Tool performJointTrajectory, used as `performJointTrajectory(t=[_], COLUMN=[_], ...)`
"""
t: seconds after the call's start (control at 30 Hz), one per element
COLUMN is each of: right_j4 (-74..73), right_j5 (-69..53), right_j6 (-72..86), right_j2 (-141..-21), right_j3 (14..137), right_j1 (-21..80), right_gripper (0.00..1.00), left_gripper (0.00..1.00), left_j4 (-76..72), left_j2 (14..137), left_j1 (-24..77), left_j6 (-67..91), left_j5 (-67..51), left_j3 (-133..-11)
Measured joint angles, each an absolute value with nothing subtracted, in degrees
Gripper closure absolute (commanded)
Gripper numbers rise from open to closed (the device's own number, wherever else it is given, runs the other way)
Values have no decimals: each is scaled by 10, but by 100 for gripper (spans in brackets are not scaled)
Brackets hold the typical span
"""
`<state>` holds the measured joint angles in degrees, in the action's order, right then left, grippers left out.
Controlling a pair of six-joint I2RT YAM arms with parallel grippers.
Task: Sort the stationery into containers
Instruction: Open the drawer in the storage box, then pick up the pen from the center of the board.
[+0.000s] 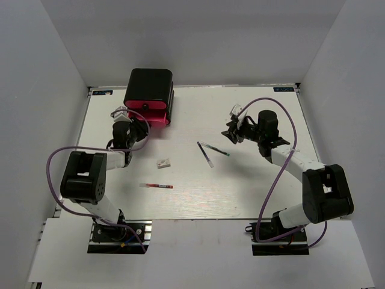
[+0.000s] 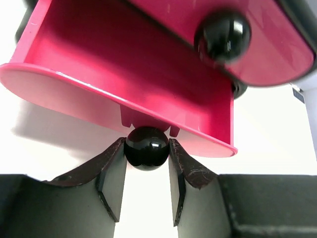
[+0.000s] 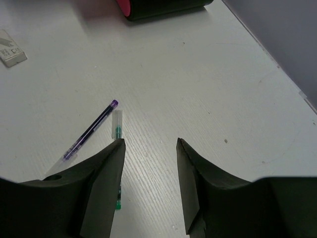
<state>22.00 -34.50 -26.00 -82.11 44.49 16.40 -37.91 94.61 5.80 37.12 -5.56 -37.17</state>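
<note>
**Left arm had the drawer knob, right arm hung open over the pens**

And there it was: the left gripper [image 2: 146, 147] was clamped on a black knob [image 2: 146, 148], one finger [image 2: 112, 174] on each side of it. That knob belonged to a pink drawer [image 2: 99, 69] which stood pulled out of the chest [image 1: 148, 87] at the far left of the table [image 1: 252, 186]. A second drawer [image 2: 277, 54] sat closed above it, its own knob [image 2: 223, 34] untouched.

Over on the right, the right gripper [image 3: 148, 148] hovered above the tabletop with jaws spread and nothing between them. Just beside its left finger [image 3: 106, 173] lay the green-tipped pen [image 3: 118, 130], its middle partly hidden beneath that finger, and the dark pen [image 3: 91, 130] lay slanted close alongside.

Mid-table, the eraser [image 1: 163, 162] lay on its own. The red pen [image 1: 156, 186] rested nearer the arm bases, well apart from both grippers and from the chest.
</note>
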Motion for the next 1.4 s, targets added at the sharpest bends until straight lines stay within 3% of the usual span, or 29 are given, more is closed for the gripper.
performJointTrajectory(t=[0.13,0.17,0.2,0.23,0.3,0.4,0.63,0.87,1.07,1.17,1.2,1.4], right_j4=[210,206,199,194,172,132,22,-67,-101,-108,-110,-134], right_j5=[-356,-361,-368,-374,-389,-405,-406,-385,-349,-329,-325,-313], right_j6=[-274,-277,-284,-289,-307,-339,-418,-466,-476,-481,-483,-496], right_j2=[-821,-821,-821,-823,-833,-867,-944,-1018,-1042,-1052,-1057,-1071], right_j3=[443,443,443,444,452,475,522,587,605,610,613,634], right_j1=[164,164,164,164,165,167,174,189,211,222,225,230], right_gripper=[38,36,34,34,36,43,44,46,49,57,66,91], left_gripper=[96,86,52,41,28,26,23,23,23,22,21,18], left_j4=[-371,-368,-362,-355,-346,-337,-283,-150,8,82,105,216], left_j2=[907,898,888,881,870,849,721,569,513,511,512,555], left_j1=[58,58,58,58,58,58,58,62,65,65,65,69], left_j6=[368,366,364,362,357,353,344,343,422,478,498,586], left_j5=[-59,-59,-60,-60,-62,-65,-59,-33,-21,-21,-22,-41], left_j3=[-335,-328,-322,-320,-316,-314,-274,-268,-269,-269,-269,-286])
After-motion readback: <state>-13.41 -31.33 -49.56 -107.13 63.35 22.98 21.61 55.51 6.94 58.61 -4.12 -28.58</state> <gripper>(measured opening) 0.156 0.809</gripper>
